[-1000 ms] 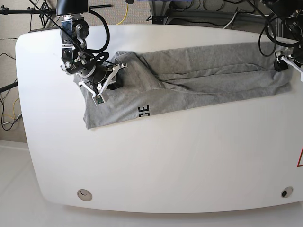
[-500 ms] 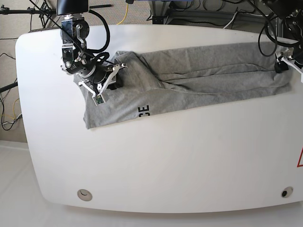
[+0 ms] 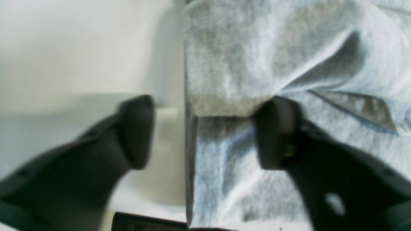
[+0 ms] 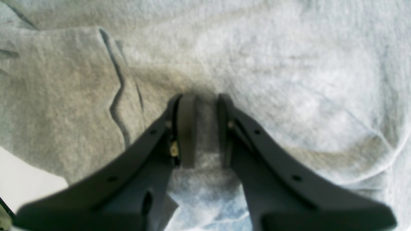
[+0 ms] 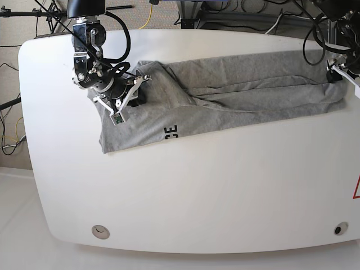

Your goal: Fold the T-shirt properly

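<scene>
The near part of the white table [image 5: 185,191] is bare apart from two small round fittings [image 5: 100,231] close to its front edge. Farther back, the shirt [image 5: 236,90] lies as a long grey band folded lengthwise across the table, with black letters [image 5: 171,132] showing at its near edge. On the shirt's end at the base view's left, the right claw [image 4: 200,128] holds the cloth above the table; its jaws stand narrowly apart, clenched on a small ridge of grey fabric pinched up between them. At the opposite end, by the table's far right corner, the left claw [image 3: 202,131] sits at the shirt's edge. Its jaws are spread wide, one finger [image 3: 136,128] over bare table, the other on the cloth, with the folded hem lying between them and not gripped.
</scene>
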Tool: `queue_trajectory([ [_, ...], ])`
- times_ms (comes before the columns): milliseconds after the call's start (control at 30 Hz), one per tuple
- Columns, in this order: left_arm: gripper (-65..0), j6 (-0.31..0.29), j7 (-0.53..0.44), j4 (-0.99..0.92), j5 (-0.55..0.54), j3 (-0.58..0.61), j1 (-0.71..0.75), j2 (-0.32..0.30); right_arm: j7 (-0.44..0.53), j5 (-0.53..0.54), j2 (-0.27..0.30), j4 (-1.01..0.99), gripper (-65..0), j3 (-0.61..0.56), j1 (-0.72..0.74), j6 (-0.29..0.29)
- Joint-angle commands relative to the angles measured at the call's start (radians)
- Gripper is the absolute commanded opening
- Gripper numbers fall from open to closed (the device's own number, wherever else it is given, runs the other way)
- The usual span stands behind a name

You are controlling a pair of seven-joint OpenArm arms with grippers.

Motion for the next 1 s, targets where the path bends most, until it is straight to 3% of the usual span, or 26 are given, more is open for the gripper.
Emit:
queue_trajectory([
  [0,-32.9,-0.001,-0.016,0.004,-0.002,-0.001,-0.002,-0.018,-0.008,-0.003,0.007,0.015,-52.9,0.002,0.006,-0.001],
  [33,-35.4,-0.001,-0.021,0.002,-0.002,-0.001,-0.002,-0.019,-0.009,-0.003,0.007,0.015,-52.8,0.002,0.006,-0.001],
  [100,-46.7,-0.001,-0.028,-0.009,-0.007,-0.008,0.002,-0.023,-0.01,-0.006,0.006,0.015,-52.7,0.001,0.008,-0.002],
  [300,-61.5,-0.001,-0.049,-0.016,-0.011,-0.007,0.007,-0.023,-0.013,-0.004,0.006,0.018,-52.7,0.002,0.007,-0.001],
  [367,-63.1,-0.001,-0.059,-0.015,-0.011,-0.005,0.008,-0.023,-0.013,-0.004,0.006,0.016,-52.8,0.003,0.007,0.0],
  [500,-59.2,-0.001,-0.077,-0.014,-0.008,0.02,0.012,-0.018,-0.007,-0.003,0.005,0.014,-52.8,0.003,0.004,-0.003],
  [767,-40.1,-0.001,-0.052,-0.018,-0.007,0.054,0.017,-0.01,-0.009,-0.001,0.004,0.013,-52.8,0.0,0.005,-0.004],
  [833,-32.7,-0.001,-0.038,-0.04,-0.014,0.049,0.002,-0.009,-0.003,-0.005,0.005,0.012,-53.0,-0.001,0.003,-0.002],
  [967,-28.0,-0.001,-0.025,-0.039,-0.017,0.051,-0.003,0.002,-0.006,-0.005,0.004,0.012,-53.0,-0.003,0.003,-0.003],
])
